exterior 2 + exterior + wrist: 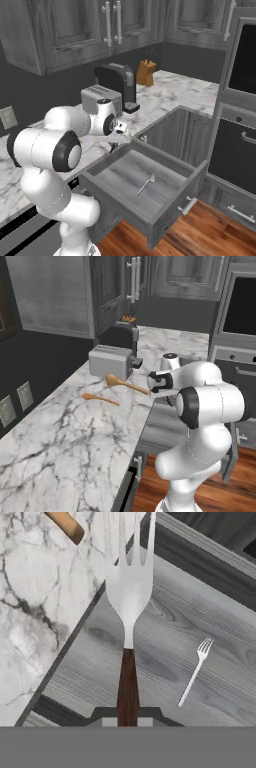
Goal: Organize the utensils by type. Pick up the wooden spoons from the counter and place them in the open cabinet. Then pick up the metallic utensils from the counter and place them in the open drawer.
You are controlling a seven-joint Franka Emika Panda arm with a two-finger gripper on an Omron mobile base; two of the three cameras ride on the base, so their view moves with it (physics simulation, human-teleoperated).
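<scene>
My gripper (128, 714) is shut on the dark brown handle of a metallic fork (129, 587), whose tines point ahead over the near edge of the open drawer (210, 607). A smaller all-metal fork (196, 671) lies on the drawer floor (120, 175). From the base, the gripper (120, 132) hangs at the counter's edge above the drawer's back corner. Two wooden spoons lie on the counter (60, 441): the big one (122, 383) just left of the gripper (150, 387), the slim one (100, 399) nearer. I cannot tell whether any wall cabinet stands open.
A silver toaster (110, 361) and a black coffee machine (122, 336) stand behind the spoons, with a knife block (145, 72) further back. The oven column (240, 125) rises on the right. The pulled-out drawer front (180, 205) juts over the wooden floor.
</scene>
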